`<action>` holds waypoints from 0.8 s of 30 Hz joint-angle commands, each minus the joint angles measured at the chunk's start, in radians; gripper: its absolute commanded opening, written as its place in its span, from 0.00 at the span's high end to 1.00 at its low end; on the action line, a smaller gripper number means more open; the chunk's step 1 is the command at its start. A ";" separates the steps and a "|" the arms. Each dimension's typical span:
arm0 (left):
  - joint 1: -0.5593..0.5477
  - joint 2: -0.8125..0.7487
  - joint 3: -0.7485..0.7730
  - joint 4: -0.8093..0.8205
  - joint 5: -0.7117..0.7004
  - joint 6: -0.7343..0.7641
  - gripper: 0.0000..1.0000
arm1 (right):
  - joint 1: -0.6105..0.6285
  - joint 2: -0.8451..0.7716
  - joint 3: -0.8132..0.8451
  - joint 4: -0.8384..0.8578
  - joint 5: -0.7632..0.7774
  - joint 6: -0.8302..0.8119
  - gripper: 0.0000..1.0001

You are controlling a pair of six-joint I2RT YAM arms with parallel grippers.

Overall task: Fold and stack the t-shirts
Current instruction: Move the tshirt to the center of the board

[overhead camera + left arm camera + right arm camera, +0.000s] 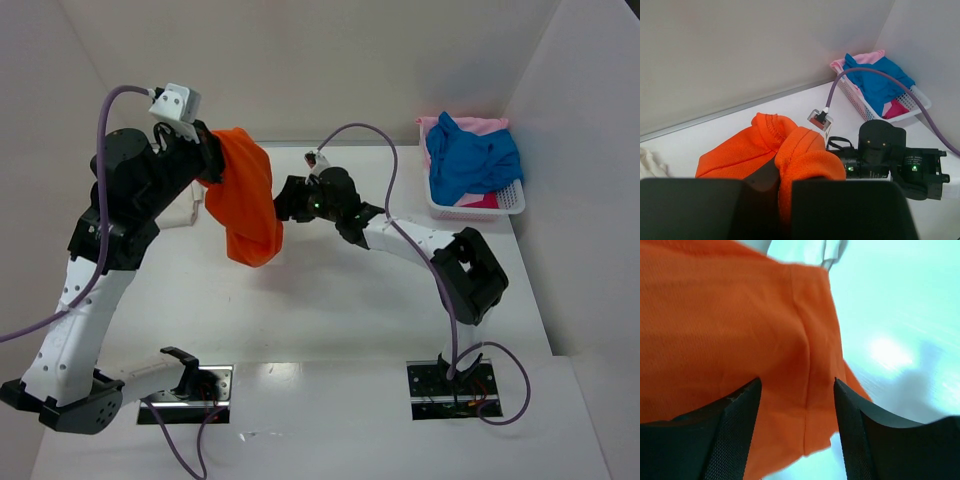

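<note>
Two pincers worked on one garment: the left pincer [208,152], in the upper left of the top view, was clamped together on a bunched edge of the orange t-shirt [248,195]. It held the shirt up so the cloth hung free above the table [330,300] and not in a heap, which looked meant to let the shirt's own weight pull it open. The right pincer [797,390] stood just beside the hanging cloth near the centre of the top view, its jaws apart, with a seamed edge of the orange fabric showing between them in the right wrist view. I could not tell whether either finger touched the cloth; it seemed poised to take a second hold so the shirt could be spread between both arms. Outward from there, a cream-white t-shirt [647,162] lay folded on the table at the left edge of the left wrist view. Well apart, in the upper right of the top view, the blue t-shirt [470,160] lay over the pink t-shirt [482,124] in the white basket [512,200], both unfolded and apparently waiting their turn
</note>
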 commanded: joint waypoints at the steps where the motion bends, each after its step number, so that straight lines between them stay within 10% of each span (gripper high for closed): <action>1: 0.005 -0.035 0.049 0.052 0.007 -0.029 1.00 | 0.005 0.037 0.036 0.096 -0.003 0.010 0.32; 8: 0.005 -0.040 0.060 0.052 -0.011 -0.038 1.00 | 0.005 0.114 0.056 0.097 -0.087 0.020 0.28; 16: 0.005 -0.045 0.060 0.061 -0.011 -0.047 1.00 | 0.005 0.146 0.067 0.143 -0.172 0.052 0.95; 24: 0.005 -0.045 0.026 0.061 -0.085 -0.047 1.00 | 0.005 -0.078 -0.023 0.077 0.028 0.003 1.00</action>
